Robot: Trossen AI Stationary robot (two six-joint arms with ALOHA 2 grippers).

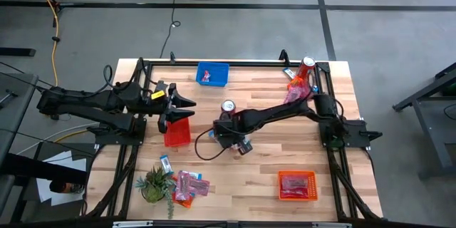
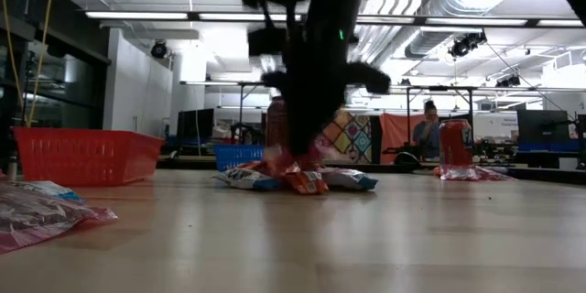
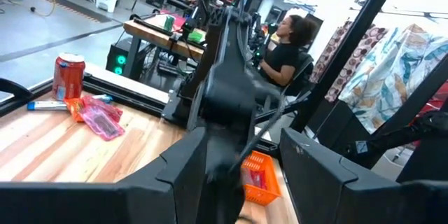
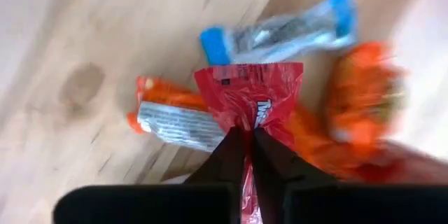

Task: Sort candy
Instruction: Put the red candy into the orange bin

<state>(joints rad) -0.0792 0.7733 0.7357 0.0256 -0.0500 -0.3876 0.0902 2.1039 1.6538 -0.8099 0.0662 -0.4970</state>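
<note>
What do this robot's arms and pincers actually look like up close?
Both arms are dark, almost black, built of chunky jointed segments. The left gripper has two flat tapering fingers and a yellow mark behind them. The right gripper has narrow black fingers. A thin black cable loops beside it.

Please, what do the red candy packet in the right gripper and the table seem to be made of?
Red candy packet: probably thin glossy plastic film; it creases where the right gripper is shut on it. Table: seemingly light wood with a smooth finish; grain and plank seams show.
</note>
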